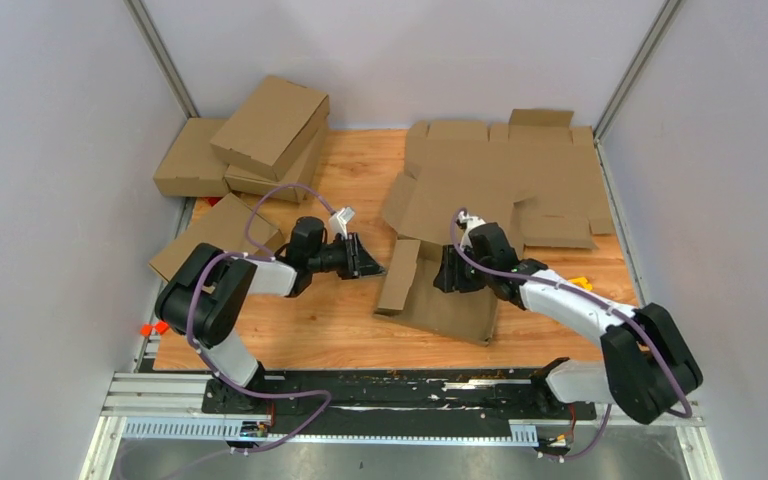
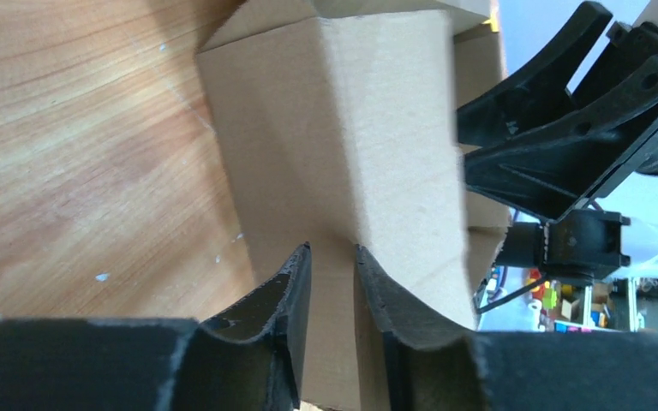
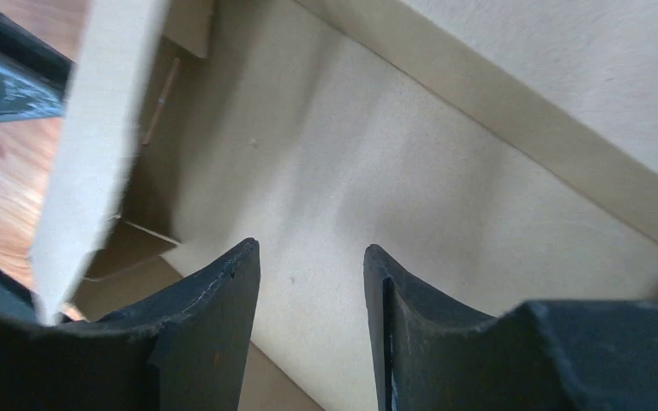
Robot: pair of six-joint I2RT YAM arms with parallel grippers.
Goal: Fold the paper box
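Observation:
The paper box [image 1: 450, 300] lies partly folded in the middle of the table, its left side wall [image 1: 398, 275] standing up. My left gripper [image 1: 372, 268] points right at the outside of that wall. In the left wrist view the wall [image 2: 368, 128] fills the frame just past the left gripper [image 2: 332, 250], whose jaws stand a narrow gap apart with nothing between them. My right gripper [image 1: 450, 280] reaches into the box from the right. In the right wrist view it [image 3: 308, 248] is open and empty over the box floor [image 3: 377, 171], with the raised wall [image 3: 94, 128] at left.
Several folded brown boxes [image 1: 260, 135] are stacked at the back left, with another [image 1: 215, 230] beside my left arm. Flat cardboard blanks [image 1: 530, 170] lie at the back right. A small yellow object [image 1: 580, 283] sits by my right arm. Bare wood [image 1: 330, 320] lies in front.

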